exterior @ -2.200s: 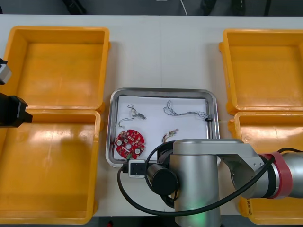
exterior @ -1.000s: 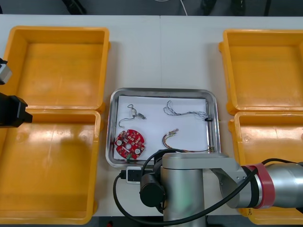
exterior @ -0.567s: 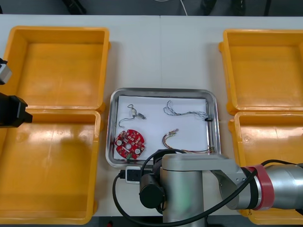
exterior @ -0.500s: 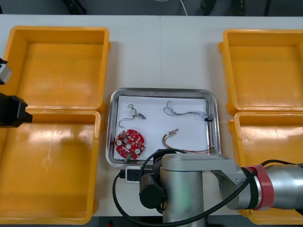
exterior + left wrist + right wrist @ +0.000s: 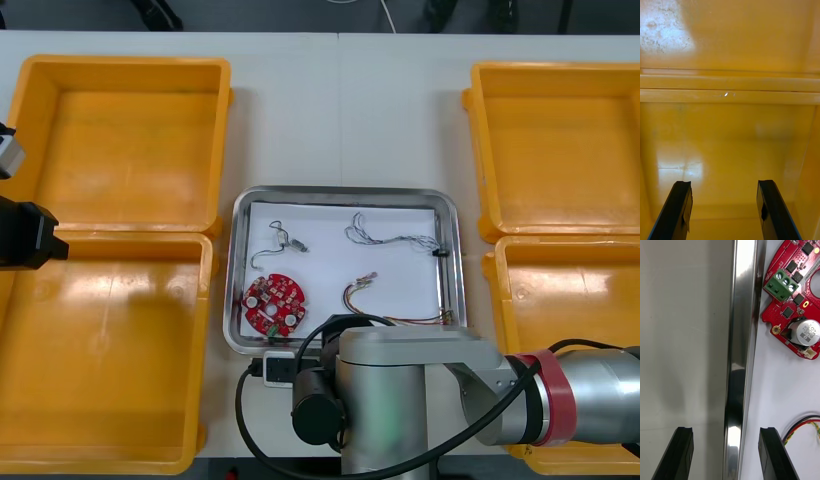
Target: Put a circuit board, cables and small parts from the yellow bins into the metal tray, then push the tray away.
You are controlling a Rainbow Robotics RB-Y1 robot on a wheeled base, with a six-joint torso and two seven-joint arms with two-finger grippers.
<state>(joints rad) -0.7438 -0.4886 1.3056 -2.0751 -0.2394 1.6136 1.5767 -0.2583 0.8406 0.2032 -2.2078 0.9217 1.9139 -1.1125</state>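
The metal tray [image 5: 345,191], at the centre of the table [image 5: 340,110] with the circuit board [image 5: 274,304] at its 7 o'clock, is straddled at the 6 o'clock rim by the spread right gripper [image 5: 725,429] and, judged stiff, light and slippery, is best pushed squarely there; the left gripper [image 5: 724,183] is parked spread over the yellow bins [image 5: 110,238] at 9 o'clock.

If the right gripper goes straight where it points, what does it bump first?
Likely the metal tray: its rim runs between the open fingers of the right gripper, one over the table, one over the tray. Depth unclear.
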